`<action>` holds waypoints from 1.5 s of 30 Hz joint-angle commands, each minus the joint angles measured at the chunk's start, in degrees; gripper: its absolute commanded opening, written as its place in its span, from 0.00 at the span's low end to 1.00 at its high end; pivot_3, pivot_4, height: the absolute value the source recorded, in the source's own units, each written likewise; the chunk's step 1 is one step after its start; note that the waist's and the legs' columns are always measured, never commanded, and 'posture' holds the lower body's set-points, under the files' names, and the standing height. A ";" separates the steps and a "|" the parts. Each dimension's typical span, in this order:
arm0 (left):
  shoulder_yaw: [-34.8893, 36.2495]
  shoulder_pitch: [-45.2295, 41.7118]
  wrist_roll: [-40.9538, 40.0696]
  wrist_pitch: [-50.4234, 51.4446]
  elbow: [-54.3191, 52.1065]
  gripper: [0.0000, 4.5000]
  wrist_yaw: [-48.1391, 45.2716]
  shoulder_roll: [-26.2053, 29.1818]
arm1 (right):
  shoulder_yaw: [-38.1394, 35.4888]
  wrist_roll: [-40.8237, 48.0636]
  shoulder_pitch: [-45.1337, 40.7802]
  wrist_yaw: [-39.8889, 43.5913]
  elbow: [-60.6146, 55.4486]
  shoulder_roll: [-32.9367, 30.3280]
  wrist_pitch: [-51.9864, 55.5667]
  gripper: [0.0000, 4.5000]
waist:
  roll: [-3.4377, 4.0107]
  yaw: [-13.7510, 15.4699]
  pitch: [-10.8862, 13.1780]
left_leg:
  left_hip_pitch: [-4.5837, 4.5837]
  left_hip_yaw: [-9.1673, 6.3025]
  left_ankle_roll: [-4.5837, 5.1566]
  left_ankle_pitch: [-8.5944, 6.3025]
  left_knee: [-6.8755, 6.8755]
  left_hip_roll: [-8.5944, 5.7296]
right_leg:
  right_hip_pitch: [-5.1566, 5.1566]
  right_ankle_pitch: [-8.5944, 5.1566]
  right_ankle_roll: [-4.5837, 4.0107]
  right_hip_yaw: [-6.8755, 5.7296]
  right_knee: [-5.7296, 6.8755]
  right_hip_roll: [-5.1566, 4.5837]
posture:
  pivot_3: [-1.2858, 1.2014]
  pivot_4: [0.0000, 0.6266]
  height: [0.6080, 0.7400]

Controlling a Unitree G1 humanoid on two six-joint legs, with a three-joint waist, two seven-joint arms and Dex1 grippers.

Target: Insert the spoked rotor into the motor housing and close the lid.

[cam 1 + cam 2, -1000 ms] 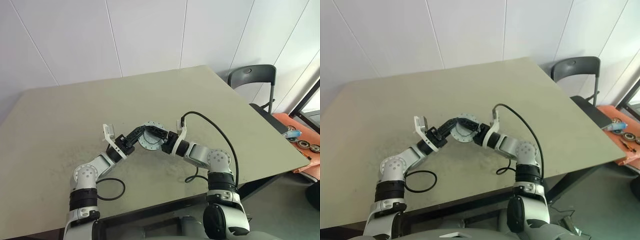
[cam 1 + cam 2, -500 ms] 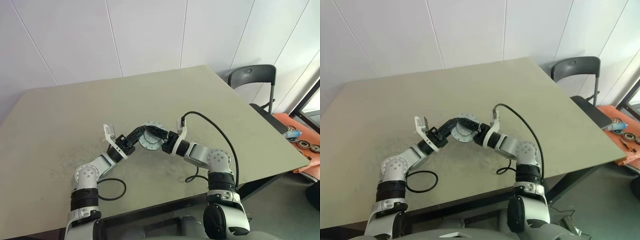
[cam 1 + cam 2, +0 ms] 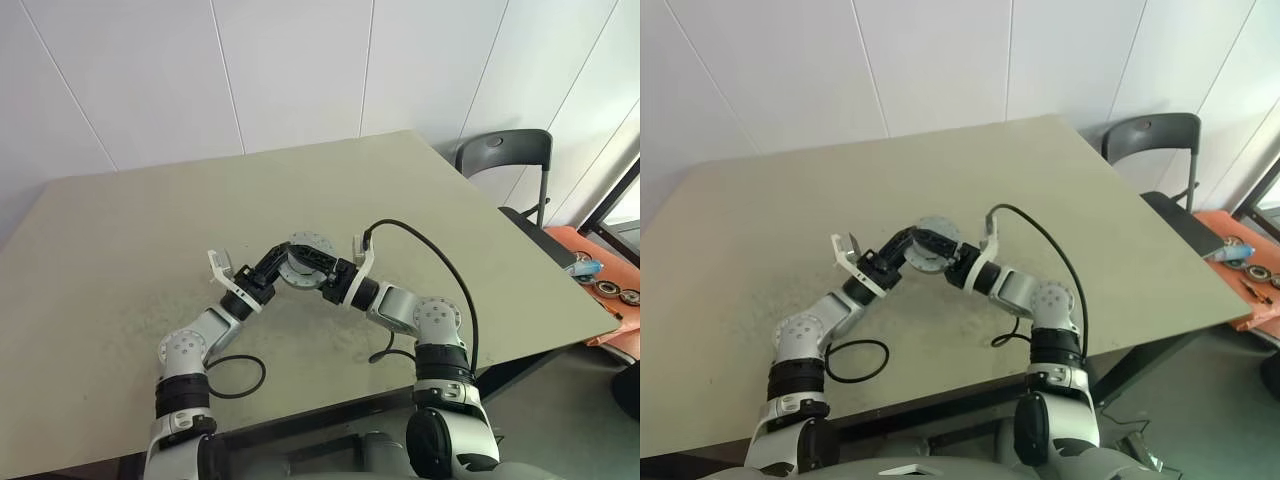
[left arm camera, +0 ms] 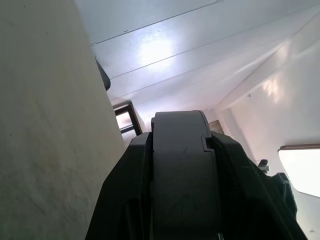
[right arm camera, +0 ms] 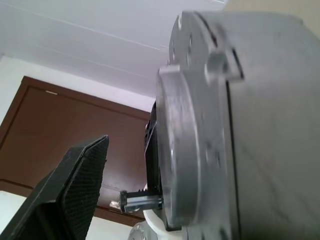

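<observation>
a: where is the lid [image 3: 304, 247]?
b: raised above the table [image 3: 120, 230], clamped edge-on in the left gripper [image 3: 283, 262].
a: and the right gripper [image 3: 318, 272]?
b: just beside the lid, fingers [image 5: 70, 195] spread apart, one standing clear of its grey face.

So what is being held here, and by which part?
The left gripper clamps the round grey motor assembly across its rim, above the table. The right gripper stands open beside it.
</observation>
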 commanded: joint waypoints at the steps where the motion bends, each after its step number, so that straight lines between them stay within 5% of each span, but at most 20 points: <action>1: 4.19 -2.28 -1.34 -6.10 0.56 0.28 2.02 -0.09 | 1.21 2.82 -2.04 2.18 -2.59 0.79 0.19 0.99 | 0.00 0.01 0.00 | 0.00 0.00 0.00 0.00 0.00 0.00 | 0.00 0.00 0.00 0.00 0.00 0.00 | 0.52 0.00 1.00; 20: 16.46 -9.73 5.17 -44.02 11.10 0.28 11.76 2.14 | 2.09 2.83 -2.60 3.03 -2.03 -0.41 -0.33 0.99 | -0.15 0.44 -0.03 | -0.09 0.02 0.00 0.00 -0.01 -0.02 | -0.01 0.04 0.04 -0.02 -0.17 -0.01 | 0.52 0.00 1.00; 43: 18.39 -8.98 12.79 -58.65 18.43 0.28 24.51 3.75 | 3.58 2.25 -2.48 3.99 -1.94 -1.30 -0.71 0.99 | -0.28 0.20 -0.09 | -0.07 0.00 0.00 0.00 0.01 -0.02 | 0.00 0.06 0.05 -0.02 -0.12 0.00 | 0.52 0.00 1.00; 45: 18.48 -8.77 13.05 -59.19 18.33 0.45 25.23 3.64 | 3.70 2.20 -2.42 4.02 -1.97 -1.35 -0.76 1.00 | -0.29 0.12 -0.10 | -0.06 0.01 0.00 0.00 0.01 -0.02 | 0.01 0.06 0.05 -0.02 -0.12 0.00 | 0.52 0.00 1.00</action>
